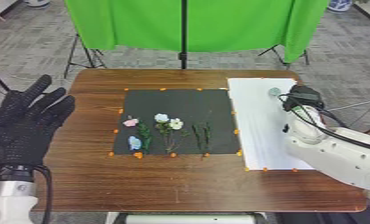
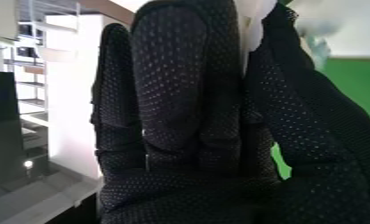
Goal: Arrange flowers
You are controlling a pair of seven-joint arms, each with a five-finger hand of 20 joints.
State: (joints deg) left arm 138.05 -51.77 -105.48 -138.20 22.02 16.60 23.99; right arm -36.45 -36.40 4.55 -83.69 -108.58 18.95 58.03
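Several flowers lie on a dark mat (image 1: 221, 102) on the desk (image 1: 173, 187): a pink flower (image 1: 131, 122), a pale blue flower (image 1: 134, 143), two white flowers (image 1: 169, 121) and green sprigs (image 1: 202, 135), with orange bits (image 1: 139, 155) around its edges. A pale green vase (image 1: 275, 92) is at the white sheet (image 1: 263, 135), just beside the right robot hand (image 1: 303, 96), whose grip I cannot tell. The left robot hand (image 1: 26, 127) is open at the desk's left side. Behind stands a green cloth (image 1: 128, 25).
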